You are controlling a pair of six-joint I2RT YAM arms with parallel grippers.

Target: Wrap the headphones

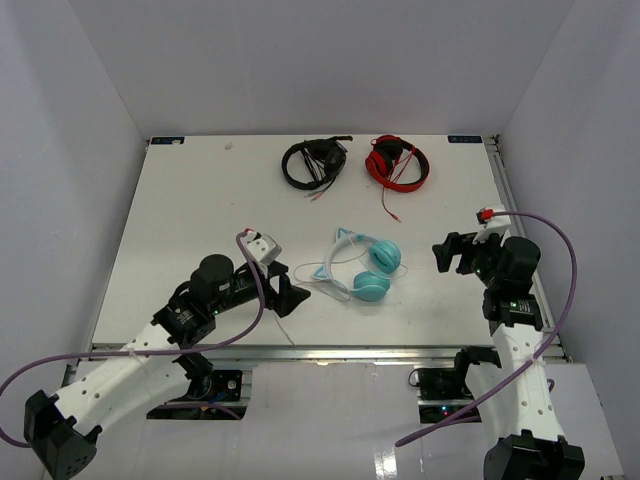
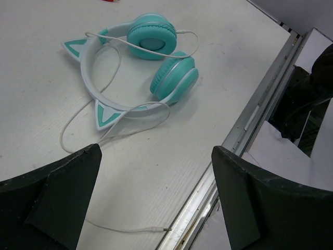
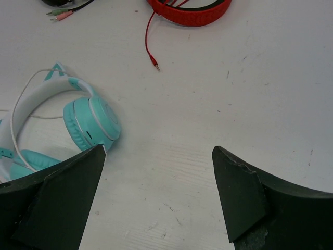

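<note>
Nothing wrapped yet: teal cat-eared over-ear headphones lie on the white counter, thin white cable sprawled loose beside them, both arms' jaws wide, empty.

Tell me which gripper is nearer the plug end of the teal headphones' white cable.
Left. The plug lies just beneath the left gripper, between its open fingers in the wrist view. The right gripper is on the far side of the headphones, well away.
</note>
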